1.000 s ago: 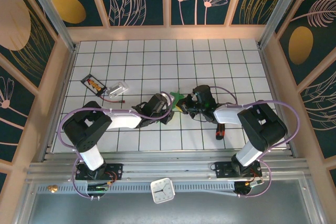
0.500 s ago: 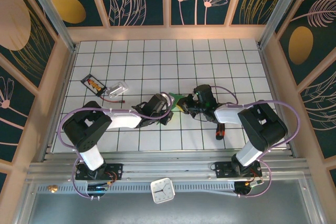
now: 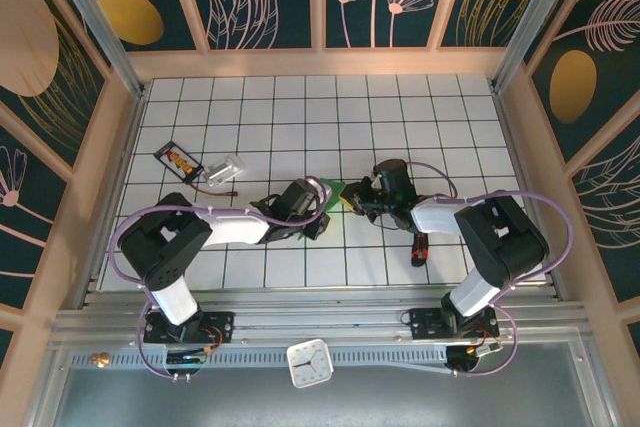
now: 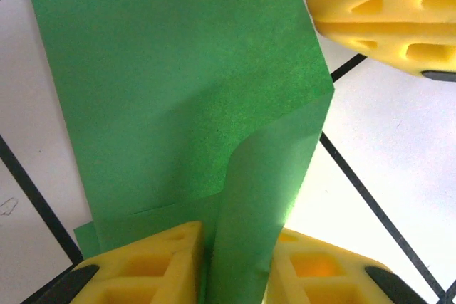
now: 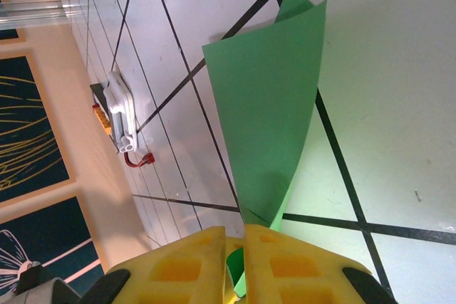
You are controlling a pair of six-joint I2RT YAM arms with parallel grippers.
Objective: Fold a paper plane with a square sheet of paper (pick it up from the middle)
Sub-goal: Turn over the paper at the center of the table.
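Green square sheet of paper (image 3: 333, 190), part-folded, lies straight beyond the clock (image 3: 309, 363) on the worktop (image 3: 300, 107). The left end effector (image 4: 239, 268) and right end effector (image 5: 239, 261) are each nearly closed, the left around a flap, the right just off the paper's edge. A second ago its points stood higher. Now they sit flatter, which suggests a crease being set; no dart yet.
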